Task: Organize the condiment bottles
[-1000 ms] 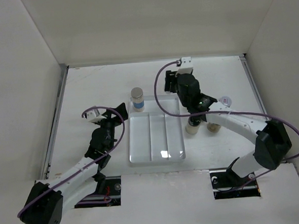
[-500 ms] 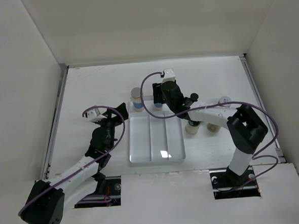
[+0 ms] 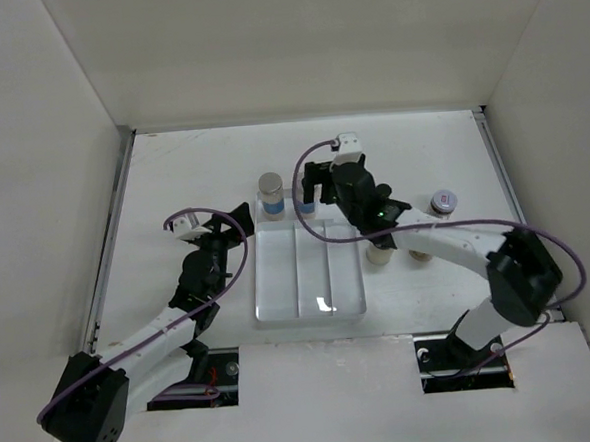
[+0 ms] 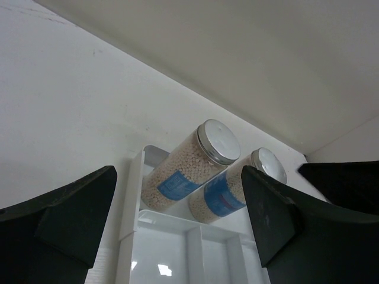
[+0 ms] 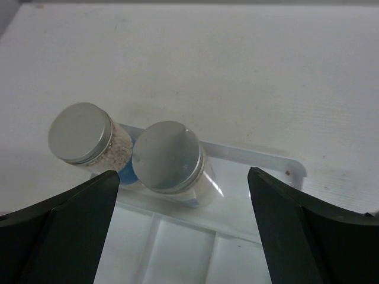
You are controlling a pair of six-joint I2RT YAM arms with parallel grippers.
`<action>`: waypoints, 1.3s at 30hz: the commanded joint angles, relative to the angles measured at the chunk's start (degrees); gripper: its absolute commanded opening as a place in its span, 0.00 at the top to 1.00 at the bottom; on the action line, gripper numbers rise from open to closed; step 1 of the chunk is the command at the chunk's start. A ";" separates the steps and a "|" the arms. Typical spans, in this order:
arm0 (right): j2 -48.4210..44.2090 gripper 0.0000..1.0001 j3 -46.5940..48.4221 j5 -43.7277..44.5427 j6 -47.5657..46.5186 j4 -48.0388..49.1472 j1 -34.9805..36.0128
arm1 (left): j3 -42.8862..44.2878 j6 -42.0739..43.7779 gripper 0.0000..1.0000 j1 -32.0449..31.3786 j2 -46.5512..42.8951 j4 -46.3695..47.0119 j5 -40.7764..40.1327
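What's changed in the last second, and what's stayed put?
The right arm swung left, and a second blue-labelled jar now stands beside the first jar at the far end of the tray. The right gripper is above it, fingers open, so it looks released. The left arm, first jar, tray and the jars right of the tray stayed put.

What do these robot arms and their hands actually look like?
The left arm and right arm are white tubes with chunky black joints, each trailing a thin purple cable. The left hand and right hand are black, with two broad wedge-shaped fingers.
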 commanded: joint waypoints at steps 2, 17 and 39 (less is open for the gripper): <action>-14.51 0.03 -6.27 7.94 0.89 -0.97 -0.63 | -0.46 0.35 0.13 -0.21 -2.43 2.65 0.81; -32.55 0.00 -20.26 15.28 14.78 -32.98 0.50 | 0.07 0.00 0.13 -0.83 -0.33 3.27 1.16; -24.90 0.45 -13.69 19.74 5.30 -20.77 1.73 | 0.15 -0.17 0.13 -0.65 0.98 3.44 1.60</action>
